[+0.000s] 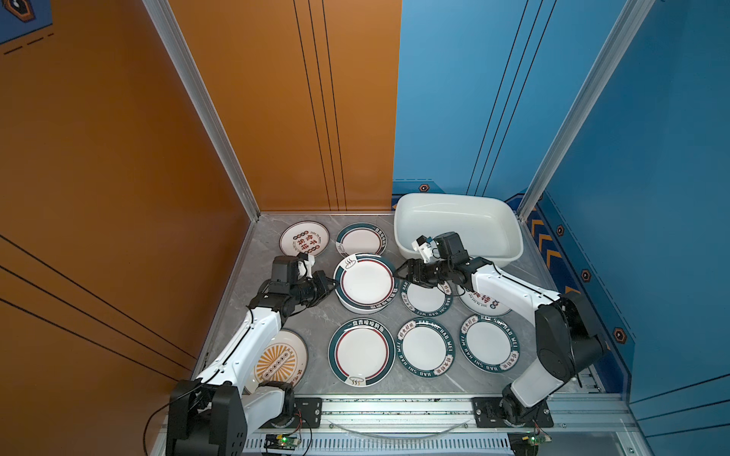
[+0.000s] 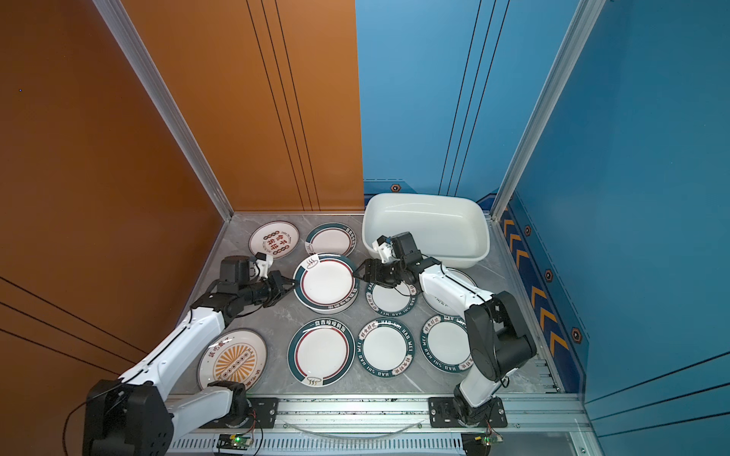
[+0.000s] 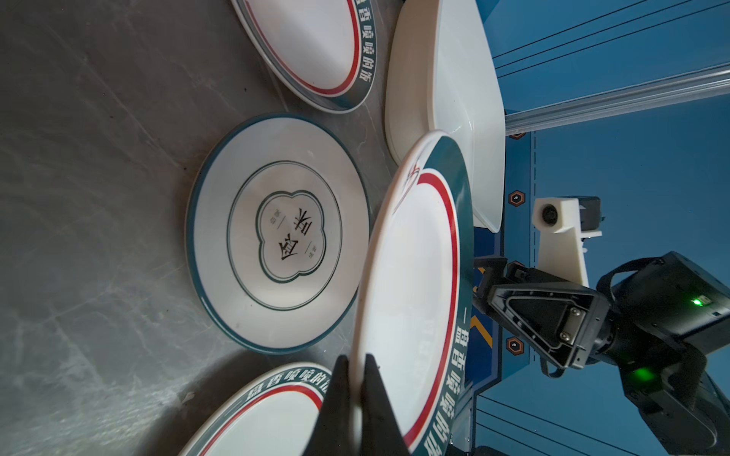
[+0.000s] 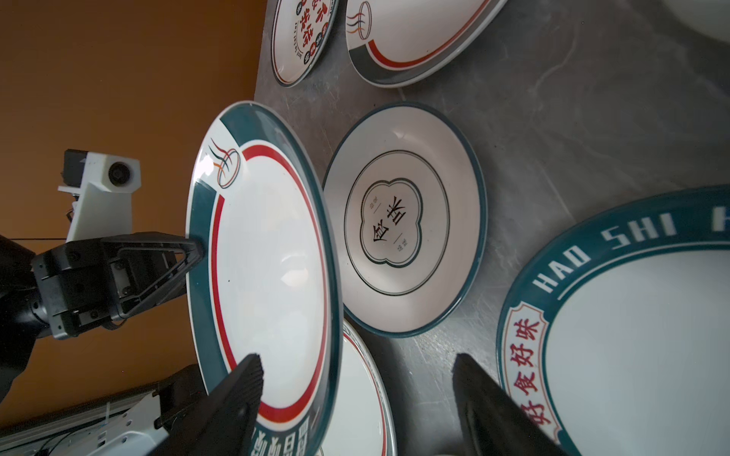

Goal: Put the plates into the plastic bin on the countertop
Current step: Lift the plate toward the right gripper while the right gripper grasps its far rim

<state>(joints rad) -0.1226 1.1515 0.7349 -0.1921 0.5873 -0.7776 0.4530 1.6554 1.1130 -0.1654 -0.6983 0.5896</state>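
Lifted green-rimmed plate [image 1: 366, 281] at frame centre, clear of surface [image 1: 314, 321]. Left hand [image 1: 333, 284] clamped on its left rim. Right hand [image 1: 399, 273] at opposite rim, fingers apart around edge, not yet gripping. Plastic bin [image 1: 474, 221] upper right, just behind right hand: right arm nearer, I judge.

The grey marble-patterned countertop [image 1: 316, 319] bears the white plastic bin [image 1: 497, 221] at 1 o'clock, a red-character plate [image 1: 304, 239] at 11 o'clock, an orange sunburst plate [image 1: 276, 361] at 7 o'clock and a red-ringed plate [image 1: 361, 352] at 6 o'clock. A flower-outline plate [image 3: 276, 233] lies flat near the middle.
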